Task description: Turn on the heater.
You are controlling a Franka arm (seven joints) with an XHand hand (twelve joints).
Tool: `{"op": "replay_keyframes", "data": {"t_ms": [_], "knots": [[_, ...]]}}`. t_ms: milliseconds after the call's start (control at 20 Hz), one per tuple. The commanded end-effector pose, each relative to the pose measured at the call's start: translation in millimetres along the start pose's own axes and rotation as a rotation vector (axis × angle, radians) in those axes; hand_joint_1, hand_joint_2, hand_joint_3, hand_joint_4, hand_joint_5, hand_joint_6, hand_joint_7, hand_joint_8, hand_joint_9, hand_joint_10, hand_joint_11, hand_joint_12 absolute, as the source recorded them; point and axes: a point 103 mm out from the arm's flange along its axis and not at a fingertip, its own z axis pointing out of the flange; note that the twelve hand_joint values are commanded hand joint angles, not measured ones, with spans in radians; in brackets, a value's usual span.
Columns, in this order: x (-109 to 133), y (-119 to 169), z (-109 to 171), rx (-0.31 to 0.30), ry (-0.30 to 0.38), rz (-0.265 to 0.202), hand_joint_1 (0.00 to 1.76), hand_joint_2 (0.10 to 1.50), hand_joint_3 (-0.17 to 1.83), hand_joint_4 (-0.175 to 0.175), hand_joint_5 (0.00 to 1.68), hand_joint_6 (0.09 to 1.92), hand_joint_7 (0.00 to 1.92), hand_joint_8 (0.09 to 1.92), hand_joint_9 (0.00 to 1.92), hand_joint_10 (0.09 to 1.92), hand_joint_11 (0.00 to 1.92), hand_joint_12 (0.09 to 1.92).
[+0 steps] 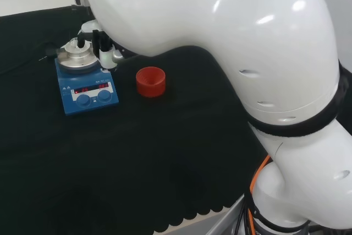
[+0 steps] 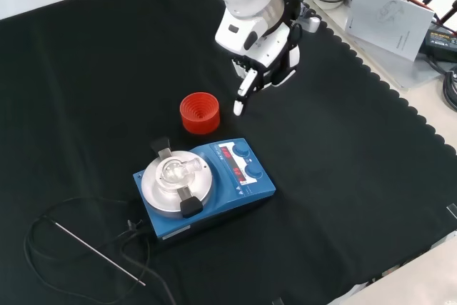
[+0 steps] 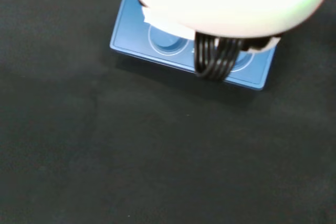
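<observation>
Front view, left to right: a thin metal rod (image 2: 100, 250) and a black cable (image 2: 43, 228) lie on the black cloth (image 2: 93, 69) at about 8 o'clock of the heater. The heater (image 2: 207, 187), a blue hotplate stirrer, sits near the middle of the cloth, with a small glass flask (image 2: 175, 170) clamped on its round metal plate (image 2: 176, 180). Its front panel faces 2 o'clock, carrying two blue knobs (image 2: 248, 160) and a red display (image 2: 230, 161) that appears lit. A red ribbed ring stand (image 2: 199, 113) stands empty at 12 o'clock of the heater, near but apart. The hand (image 2: 268, 55) hangs in the air at about 1 o'clock of the heater, well apart from the knobs; one finger (image 2: 243, 94) points straight down, the others curled in, grasping nothing. Judgement: task barely begun. Contact with a knob is not yet made; still left is to descend onto the panel and press or turn a control.
</observation>
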Motion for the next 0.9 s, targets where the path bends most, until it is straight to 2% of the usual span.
{"op": "replay_keyframes", "data": {"t_ms": [50, 600, 900], "knots": [[2.5, -0.2, 1.7, 0.003, -0.003, -0.009, 1.54, 0.55, 1.10, -0.057, 0.27, 0.33, 1.49, 1.19, 1.51, 1.05, 1.34, 1.09], [21.0, -3.0, 23.6, 0.033, -0.050, -0.049, 1.54, 0.55, 1.10, -0.057, 0.28, 0.32, 1.49, 1.19, 1.52, 1.05, 1.34, 1.10], [26.9, -4.1, 30.4, 0.040, -0.052, -0.073, 1.54, 0.55, 1.10, -0.057, 0.28, 0.32, 1.49, 1.19, 1.52, 1.05, 1.34, 1.10]]}}
